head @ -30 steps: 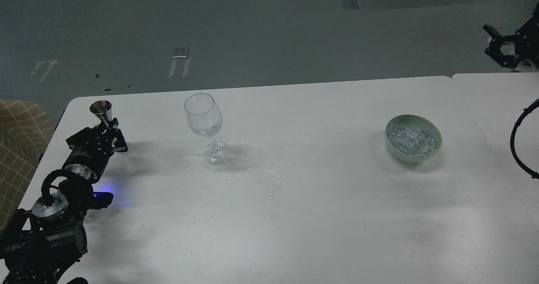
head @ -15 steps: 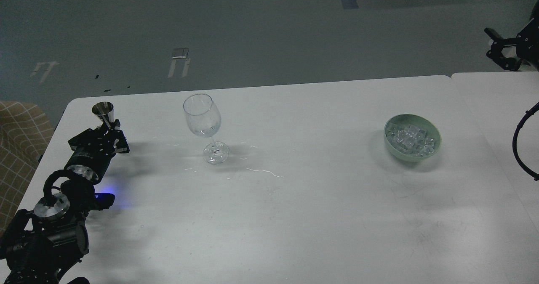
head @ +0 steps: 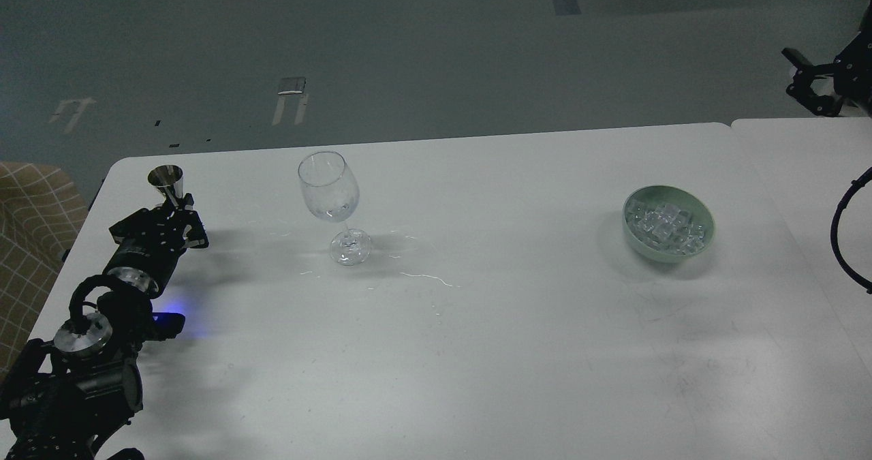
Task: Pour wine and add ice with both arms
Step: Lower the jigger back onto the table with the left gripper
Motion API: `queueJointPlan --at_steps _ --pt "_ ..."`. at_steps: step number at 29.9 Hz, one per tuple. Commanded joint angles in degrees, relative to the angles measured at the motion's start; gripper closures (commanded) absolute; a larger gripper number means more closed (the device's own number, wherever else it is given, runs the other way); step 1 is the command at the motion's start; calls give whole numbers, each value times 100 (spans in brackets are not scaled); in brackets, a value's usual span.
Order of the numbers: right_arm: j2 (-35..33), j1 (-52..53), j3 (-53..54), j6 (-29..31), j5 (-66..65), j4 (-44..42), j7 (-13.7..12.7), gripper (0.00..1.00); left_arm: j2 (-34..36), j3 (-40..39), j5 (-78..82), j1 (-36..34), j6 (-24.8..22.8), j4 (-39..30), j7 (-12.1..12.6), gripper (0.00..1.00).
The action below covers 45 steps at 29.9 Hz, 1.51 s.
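Left gripper clamps steel conical jigger — right gripper spread wide, empty.
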Motion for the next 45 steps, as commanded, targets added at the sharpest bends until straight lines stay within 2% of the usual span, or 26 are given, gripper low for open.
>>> queueJointPlan --at_steps 1,4,8,12,15,16,20,25,32,34,37,45 --pt "3 58 -165 -8 -3 0 0 0 16 0 -8 -4 8 -26 0 88" --pt "3 58 -174 0 -11 0 0 0 33 0 -8 5 8 -26 0 86" --pt "12 41 -174 0 -11 9 9 0 16 0 9 49 -18 -35 0 76" --pt "12 49 -174 0 -11 9 0 0 16 0 0 49 -1 -26 -9 71" --pt "3 49 -191 0 -11 18 0 0 -2 9 0 49 17 -26 -9 59" --pt "3 58 -209 0 -11 18 0 0 -11 9 9 49 17 -18 -9 51" --pt "12 85 -209 -8 -11 27 9 0 -11 9 9 49 17 -18 -9 46" --pt "21 67 -209 -8 -11 27 9 0 33 9 0 32 17 -9 0 36" --pt "3 67 -209 9 -11 18 9 0 51 9 27 -4 -1 -105 35 30" --pt "-5 76 -209 35 -11 -8 9 0 77 0 36 -12 -1 -193 44 23" --pt "-14 85 -209 44 -3 -8 9 0 86 0 36 23 -1 -325 44 21" --pt "-85 58 -200 141 32 27 18 0 323 -8 44 330 8 -1334 62 20"
